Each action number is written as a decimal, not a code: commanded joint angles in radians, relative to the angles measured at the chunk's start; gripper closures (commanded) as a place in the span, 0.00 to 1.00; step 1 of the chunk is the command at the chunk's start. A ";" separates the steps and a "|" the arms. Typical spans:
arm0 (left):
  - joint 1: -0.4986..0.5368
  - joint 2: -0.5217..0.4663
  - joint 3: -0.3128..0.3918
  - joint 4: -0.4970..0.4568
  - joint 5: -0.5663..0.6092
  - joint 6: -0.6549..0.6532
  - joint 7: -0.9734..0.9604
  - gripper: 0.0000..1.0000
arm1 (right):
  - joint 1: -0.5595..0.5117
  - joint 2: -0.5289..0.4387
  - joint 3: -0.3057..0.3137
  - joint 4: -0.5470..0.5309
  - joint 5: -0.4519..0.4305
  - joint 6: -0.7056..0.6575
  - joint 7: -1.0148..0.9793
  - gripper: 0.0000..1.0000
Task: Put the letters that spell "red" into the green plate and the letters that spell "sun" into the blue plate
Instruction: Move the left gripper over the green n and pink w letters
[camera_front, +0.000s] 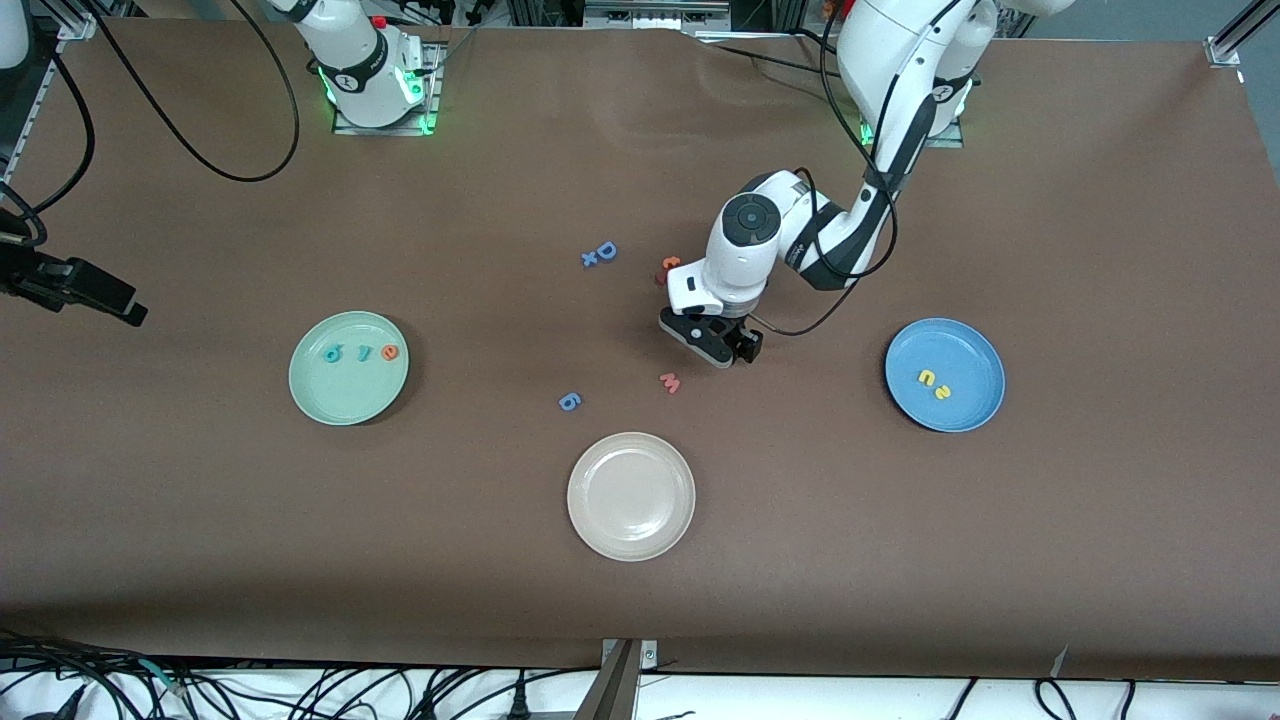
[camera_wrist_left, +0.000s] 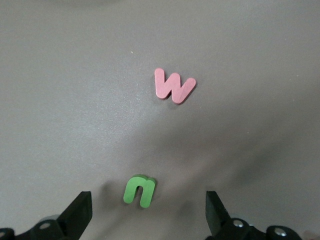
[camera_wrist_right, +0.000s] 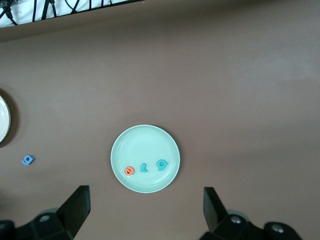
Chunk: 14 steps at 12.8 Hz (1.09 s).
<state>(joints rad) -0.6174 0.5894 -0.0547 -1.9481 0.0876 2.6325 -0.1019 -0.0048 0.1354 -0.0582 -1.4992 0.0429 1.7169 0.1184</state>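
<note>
A brown table (camera_front: 640, 600) carries three round shallow plates and a scatter of tiny foam letters.

The green plate (camera_front: 349, 368), pale mint, sits toward the right arm's end of the table. In it lie three letters in a row: a teal "d" (camera_front: 333, 353) that reads like a 6, a teal "r" (camera_front: 365, 353) like a thin 1, and a round orange "e" (camera_front: 390, 352). The right wrist view shows them as three small, well-separated shapes near the plate's middle.

The blue plate (camera_front: 945, 375), medium blue and the same size, sits toward the left arm's end. It holds two yellow letters just beside each other: the "n" (camera_front: 928, 378) and the "s" (camera_front: 943, 392), which reads like a 2.

The green "u" (camera_wrist_left: 139, 190) lies flat on the bare table near the middle, a small bright-green arch. The left hand (camera_front: 715, 345) is low over it, fingers spread wide on either side and grasping nothing; whether the fingertips touch the table is hard to tell.

The pink "M" (camera_front: 670, 382) lies just nearer the front camera than that hand. A cream-white plate (camera_front: 631, 496) sits toward the table's front edge, with a periwinkle "6" (camera_front: 569, 401) between it and the table's middle. A blue capital "D" (camera_front: 602, 254) lies farther back, and a red and orange letter pair (camera_front: 668, 268) peeks out beside the left arm's wrist.

The right hand (camera_wrist_right: 142, 212) waits high over the green plate, fingers spread and empty.
</note>
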 joint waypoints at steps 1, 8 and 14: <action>-0.002 -0.003 0.010 -0.015 0.072 0.015 -0.001 0.01 | -0.003 -0.013 0.008 -0.001 -0.017 0.001 0.010 0.00; -0.010 0.021 0.009 -0.005 0.116 0.017 -0.001 0.01 | -0.003 -0.025 0.006 0.001 -0.015 0.003 0.012 0.00; -0.004 0.052 0.010 0.034 0.145 0.017 0.024 0.06 | 0.011 -0.007 0.014 -0.004 -0.017 0.045 0.015 0.00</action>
<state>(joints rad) -0.6174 0.6285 -0.0522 -1.9363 0.1960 2.6439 -0.0919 -0.0007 0.1317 -0.0530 -1.4939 0.0411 1.7310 0.1184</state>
